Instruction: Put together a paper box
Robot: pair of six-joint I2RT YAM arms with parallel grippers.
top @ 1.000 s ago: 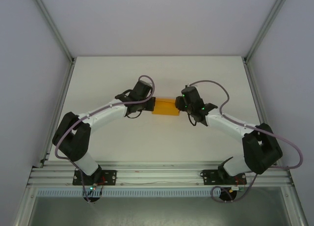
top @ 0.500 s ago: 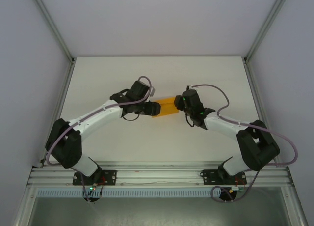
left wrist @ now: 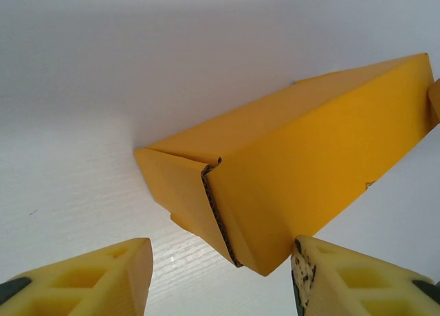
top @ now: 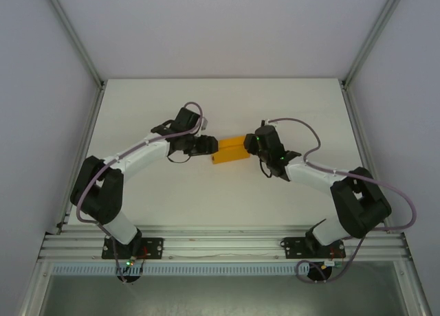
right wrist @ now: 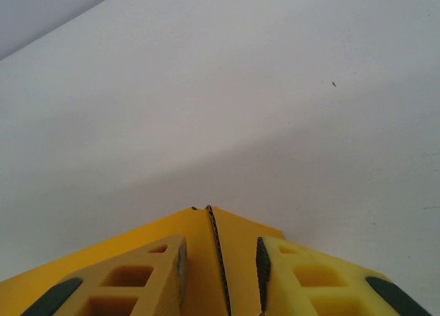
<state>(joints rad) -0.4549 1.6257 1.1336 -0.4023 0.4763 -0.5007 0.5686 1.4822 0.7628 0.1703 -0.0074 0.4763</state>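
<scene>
Left wrist: creased orange paper box (left wrist: 309, 172); left gripper (left wrist: 218, 261) spread, right gripper (right wrist: 221, 261) pinching it

The white desk (top: 137, 110) is plain and matte, shut in by pale walls (top: 41, 123) at the sides and back. The orange box (top: 230, 150) is about mid-desk; whether it rests on the surface or hangs clear, I cannot tell.

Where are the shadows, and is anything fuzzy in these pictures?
Left wrist view: soft grey shadow on the table behind the paper box, its cut edge sharp. Right wrist view: a dim band crosses the table above the box. Top view: even light, no glare.
</scene>
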